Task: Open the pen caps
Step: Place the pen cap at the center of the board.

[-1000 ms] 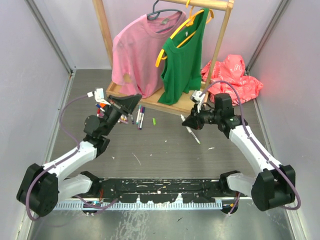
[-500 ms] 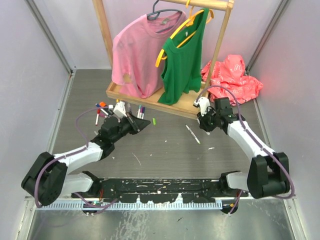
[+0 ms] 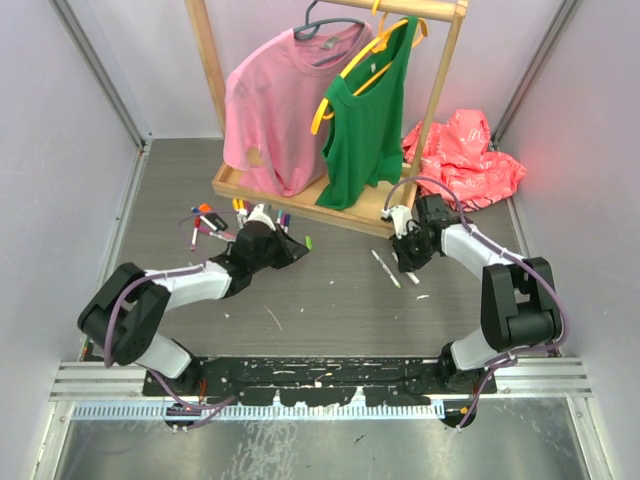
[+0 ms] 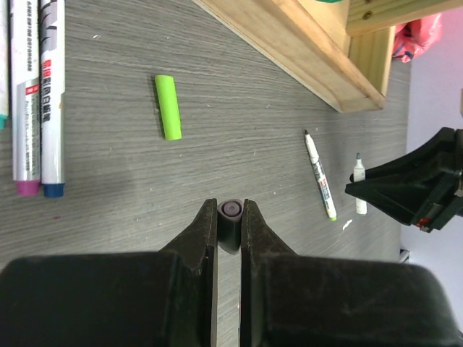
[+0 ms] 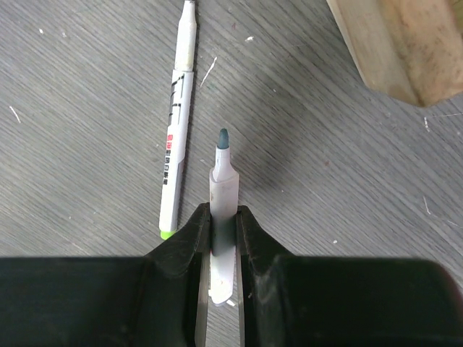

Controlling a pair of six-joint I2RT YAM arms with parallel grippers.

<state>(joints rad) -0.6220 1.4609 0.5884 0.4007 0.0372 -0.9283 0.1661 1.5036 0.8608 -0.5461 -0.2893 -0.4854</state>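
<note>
My left gripper [image 4: 228, 211] is shut on a small purple pen cap [image 4: 231, 209], its open end facing outward, low over the grey table. My right gripper [image 5: 223, 215] is shut on a white marker barrel [image 5: 223, 184] whose bare blue-grey tip points away. In the top view the left gripper [image 3: 291, 251] sits beside a loose green cap [image 3: 309, 242], and the right gripper [image 3: 408, 262] is near an uncapped marker [image 3: 385, 268] lying on the table. That green cap [image 4: 168, 107] and the marker [image 4: 319, 175] also show in the left wrist view.
A cluster of capped markers [image 3: 205, 220] lies to the left, and two more markers [image 4: 40, 94] are near my left gripper. The wooden rack base [image 3: 300, 200] with a pink shirt [image 3: 275, 100] and green top [image 3: 368, 110] stands behind. A red bag [image 3: 465, 150] lies at back right.
Both arms have come down to the table. The left gripper swung right toward the green cap, and the right gripper dropped beside the lying marker. Both grips stayed shut.
</note>
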